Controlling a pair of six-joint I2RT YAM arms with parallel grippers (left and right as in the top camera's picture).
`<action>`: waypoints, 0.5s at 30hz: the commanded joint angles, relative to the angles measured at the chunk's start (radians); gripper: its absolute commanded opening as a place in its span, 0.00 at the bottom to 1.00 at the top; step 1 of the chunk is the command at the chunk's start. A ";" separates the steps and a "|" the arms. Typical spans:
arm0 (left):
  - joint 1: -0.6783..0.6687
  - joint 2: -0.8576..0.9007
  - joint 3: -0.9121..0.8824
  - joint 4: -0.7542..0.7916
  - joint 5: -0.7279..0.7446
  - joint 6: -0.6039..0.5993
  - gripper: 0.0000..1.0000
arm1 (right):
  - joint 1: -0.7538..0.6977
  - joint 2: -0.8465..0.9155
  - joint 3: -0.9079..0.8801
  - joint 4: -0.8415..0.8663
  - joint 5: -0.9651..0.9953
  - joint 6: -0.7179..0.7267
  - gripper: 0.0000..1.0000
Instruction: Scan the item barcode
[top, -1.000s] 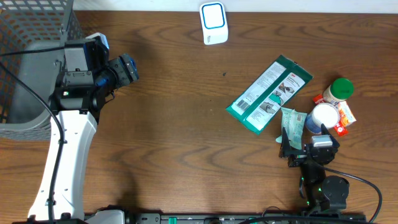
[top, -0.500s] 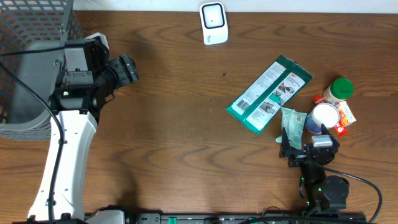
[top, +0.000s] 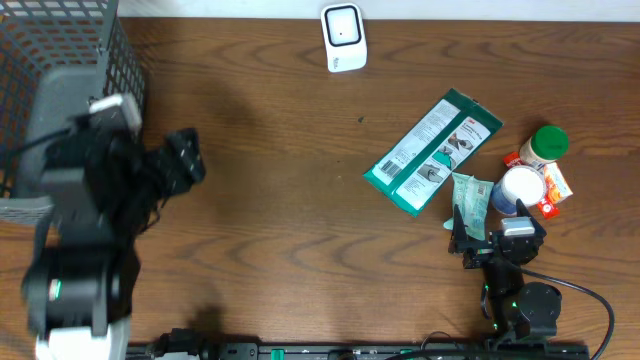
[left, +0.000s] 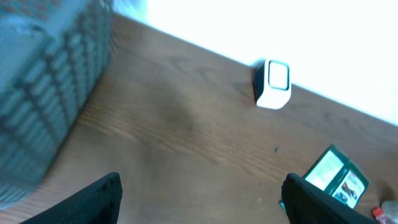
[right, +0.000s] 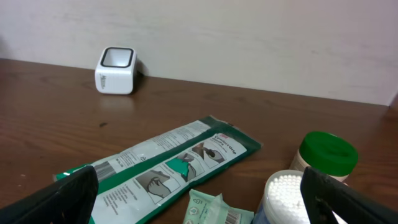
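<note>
A long green-and-white packet (top: 432, 152) lies flat right of the table's middle, its printed side up (right: 168, 162). The white scanner (top: 343, 38) stands at the far edge, also in the left wrist view (left: 273, 84) and the right wrist view (right: 115, 70). My left gripper (top: 185, 160) is blurred at the left, open and empty, its jaws wide over bare wood (left: 202, 205). My right gripper (top: 495, 225) stands open at the near right, just in front of a small green wipes pack (right: 214, 211), holding nothing.
A grey mesh basket (top: 60, 90) fills the far left corner. Beside the wipes pack stand a cotton-swab tub (top: 520, 187), a green-lidded jar (top: 547, 143) and a red-orange pack (top: 555, 188). Bare wood lies between the arms.
The left arm has swung and is motion-blurred; its gripper has shifted slightly left and nearer. The right arm and all items are unmoved.
</note>
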 joint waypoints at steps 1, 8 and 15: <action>0.005 -0.114 -0.016 -0.019 -0.053 0.006 0.83 | 0.010 -0.004 -0.001 -0.004 0.005 -0.002 0.99; 0.005 -0.347 -0.088 -0.051 -0.110 0.006 0.83 | 0.010 -0.004 -0.001 -0.005 0.005 -0.002 0.99; -0.004 -0.604 -0.238 -0.049 -0.136 0.006 0.83 | 0.010 -0.004 -0.001 -0.005 0.005 -0.002 0.99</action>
